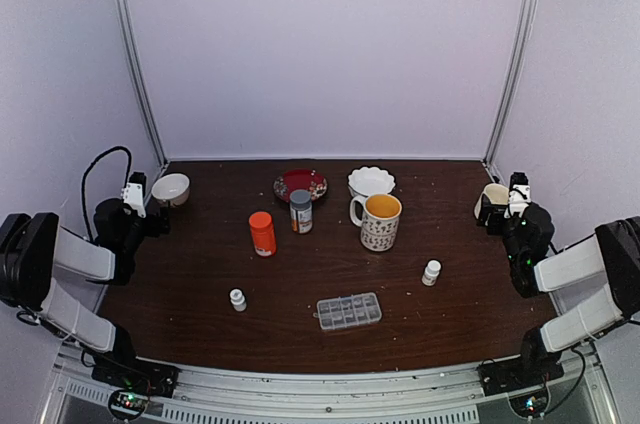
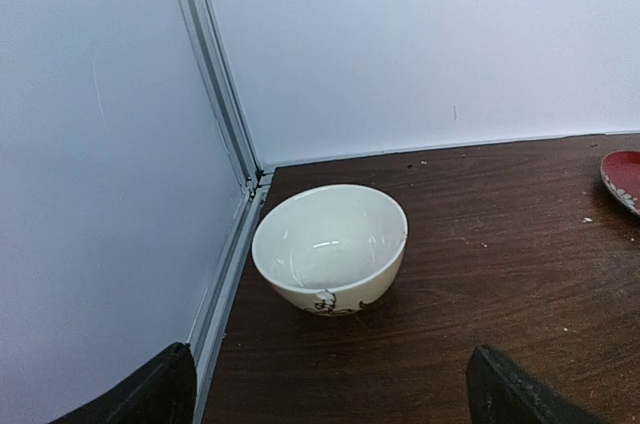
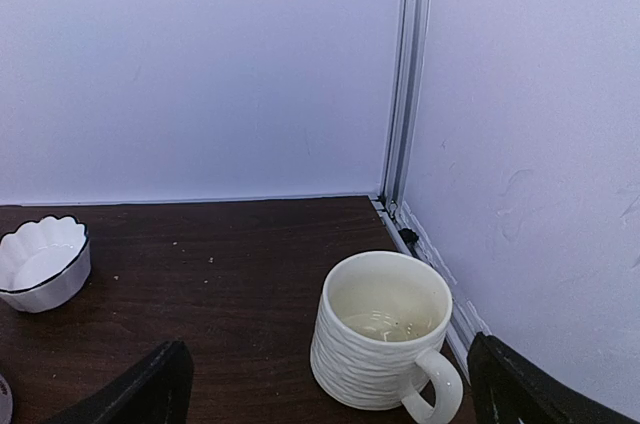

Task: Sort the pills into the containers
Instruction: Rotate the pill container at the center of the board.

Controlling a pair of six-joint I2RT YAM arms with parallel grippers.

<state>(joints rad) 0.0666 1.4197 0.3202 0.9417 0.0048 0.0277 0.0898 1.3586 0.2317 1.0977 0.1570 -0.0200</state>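
The containers are the cells of a clear plastic pill box (image 1: 348, 311), which lies with its lid down near the table's front edge, between the two arms. The pills are too small to make out in the top view. My left gripper (image 1: 150, 212) is at the far left with its fingers wide open and empty, facing a white bowl (image 2: 330, 247). My right gripper (image 1: 497, 212) is at the far right, also open and empty, just in front of a cream ribbed mug (image 3: 385, 344). Both grippers are far from the pill box.
An orange bottle (image 1: 262, 233), a grey-capped bottle (image 1: 300, 211), a patterned mug (image 1: 380, 221), a red plate (image 1: 300, 184) and a scalloped white bowl (image 1: 371, 181) stand mid-table. Two small white bottles (image 1: 237, 299) (image 1: 431, 272) flank the pill box. Walls close in on three sides.
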